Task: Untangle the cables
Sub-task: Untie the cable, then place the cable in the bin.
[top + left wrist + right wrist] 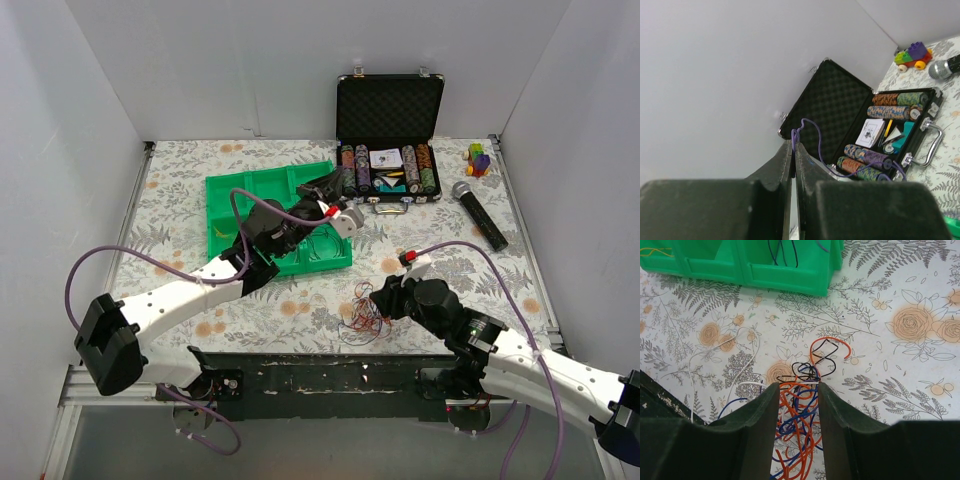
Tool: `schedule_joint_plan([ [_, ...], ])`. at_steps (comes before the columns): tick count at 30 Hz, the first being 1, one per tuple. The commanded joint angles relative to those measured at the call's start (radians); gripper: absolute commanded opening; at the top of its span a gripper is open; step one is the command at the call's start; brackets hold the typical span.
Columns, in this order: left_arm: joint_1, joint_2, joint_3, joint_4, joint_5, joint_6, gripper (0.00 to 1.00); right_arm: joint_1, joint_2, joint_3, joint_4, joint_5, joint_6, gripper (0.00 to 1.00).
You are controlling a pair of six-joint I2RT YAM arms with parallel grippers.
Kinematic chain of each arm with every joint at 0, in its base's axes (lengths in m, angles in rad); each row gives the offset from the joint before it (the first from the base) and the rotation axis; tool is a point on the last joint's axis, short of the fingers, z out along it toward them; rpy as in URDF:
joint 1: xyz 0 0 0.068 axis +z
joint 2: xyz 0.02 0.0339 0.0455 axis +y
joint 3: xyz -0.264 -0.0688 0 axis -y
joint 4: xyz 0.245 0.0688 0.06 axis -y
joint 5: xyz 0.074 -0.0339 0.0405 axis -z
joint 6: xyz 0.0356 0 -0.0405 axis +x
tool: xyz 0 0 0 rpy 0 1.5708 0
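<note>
Limp, light cables (812, 367) are best pinched at the free orange end (837, 339). The right gripper (798, 387) is parted, and the left gripper (793, 147) is clenched on a purple wire (803, 120).

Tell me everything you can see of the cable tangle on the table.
The tangle is a loose knot of very thin, limp wires, orange, blue, black and white, lying on the floral table near its front edge. White strands trail out to one side. The right gripper has its jaws open astride it.

Green tray (225, 200) mid-table, open chip case (390, 110) (lid up) behind, mic (480, 215) & toy car (479, 159) at right
</note>
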Motion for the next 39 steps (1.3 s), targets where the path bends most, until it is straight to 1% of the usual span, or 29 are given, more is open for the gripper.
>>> schedule_joint_plan([
  [1,0.05,0.014,-0.003,0.048,-0.036,-0.07,0.0,0.004,-0.03,0.024,0.006,0.031,0.008,0.45],
  [6,0.085,0.037,-0.011,0.065,-0.033,-0.087,0.0,0.004,-0.041,0.024,-0.001,0.036,0.008,0.45],
  [13,0.084,0.04,-0.012,0.058,-0.01,-0.099,0.0,0.004,-0.042,0.025,-0.004,0.037,0.008,0.45],
  [30,0.085,0.027,-0.083,0.06,-0.005,-0.058,0.0,0.004,-0.046,0.033,-0.017,0.048,-0.003,0.44],
  [33,0.084,0.029,-0.109,0.046,-0.023,-0.056,0.0,0.004,-0.047,0.03,-0.019,0.048,-0.003,0.44],
  [39,0.084,0.037,-0.117,-0.055,-0.029,-0.053,0.0,0.004,-0.05,0.027,-0.022,0.062,-0.003,0.44],
])
